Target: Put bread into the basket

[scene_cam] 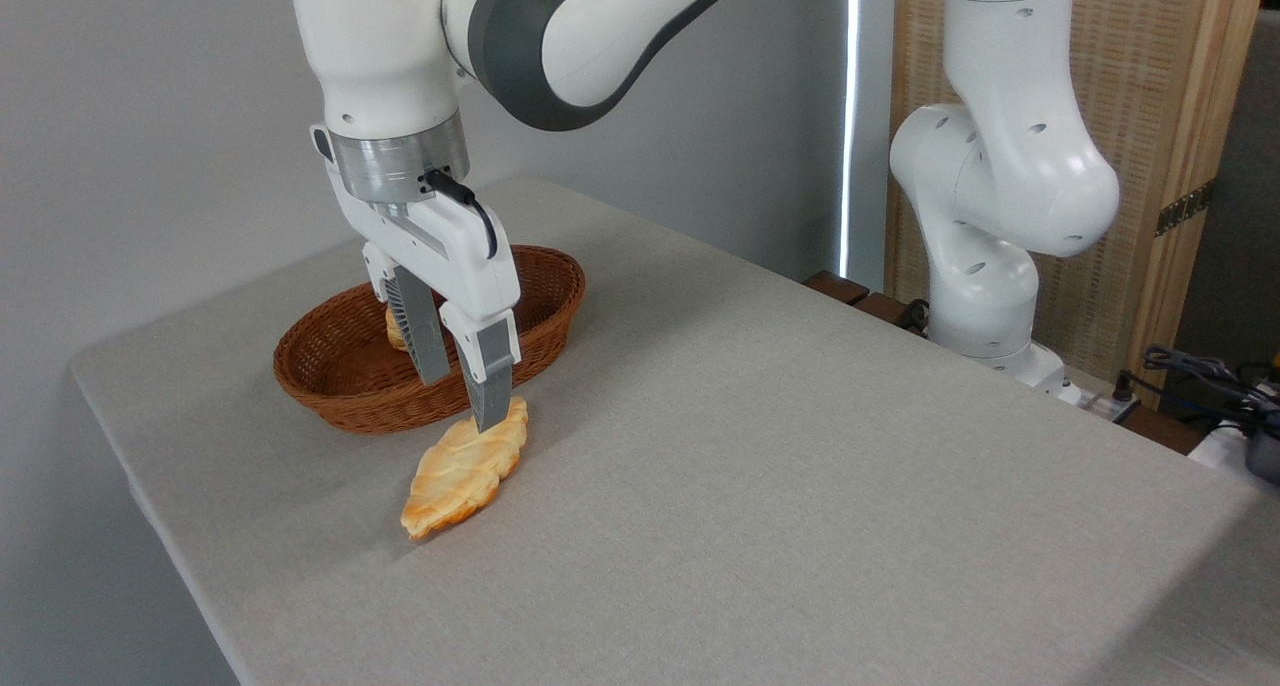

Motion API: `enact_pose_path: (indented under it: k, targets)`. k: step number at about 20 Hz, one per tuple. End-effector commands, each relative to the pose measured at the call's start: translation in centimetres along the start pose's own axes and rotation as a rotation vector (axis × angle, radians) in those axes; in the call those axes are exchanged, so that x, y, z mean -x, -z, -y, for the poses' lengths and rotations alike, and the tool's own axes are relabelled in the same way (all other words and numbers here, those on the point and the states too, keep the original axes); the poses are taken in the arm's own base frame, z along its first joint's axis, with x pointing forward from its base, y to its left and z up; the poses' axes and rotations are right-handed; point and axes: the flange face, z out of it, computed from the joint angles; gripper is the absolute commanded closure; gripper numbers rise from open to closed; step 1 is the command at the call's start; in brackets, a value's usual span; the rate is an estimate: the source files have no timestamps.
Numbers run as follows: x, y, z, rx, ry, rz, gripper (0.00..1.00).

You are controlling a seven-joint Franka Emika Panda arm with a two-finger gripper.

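Observation:
The bread (pixel 463 469), a flat leaf-shaped pastry with a ridged pale golden top and orange-brown edges, lies on the table just in front of the basket (pixel 345 398). The basket is a shallow oval of reddish-brown wicker. My gripper (pixel 461 403) hangs open above the bread's far end. Its nearer fingertip (pixel 490 418) meets the bread's far tip, though I cannot tell if they touch. The other finger (pixel 425 346) stands in front of the basket's near wall. Nothing sits between the fingers.
A small tan bread piece (pixel 396 328) lies inside the basket, partly hidden by the fingers. The grey table (pixel 760 466) spreads wide to the right. The arm's white base (pixel 985 266) stands at the back right, with cables (pixel 1200 371) at the far right edge.

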Motion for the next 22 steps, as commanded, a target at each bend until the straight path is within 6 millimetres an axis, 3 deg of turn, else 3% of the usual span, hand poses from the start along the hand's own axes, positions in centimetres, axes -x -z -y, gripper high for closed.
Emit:
enact_pose_path:
  k: [1,10,16,22]
  targets:
    - [0.0,0.1,0.0,-0.012,-0.002,0.008,0.0]
    - [0.2,-0.6,-0.3,0.007,-0.006,0.041,0.0]
    - [0.5,0.5,-0.7,0.014,-0.007,0.04,0.0]
    - [0.0,0.1,-0.9,0.009,0.0,0.039,0.0]
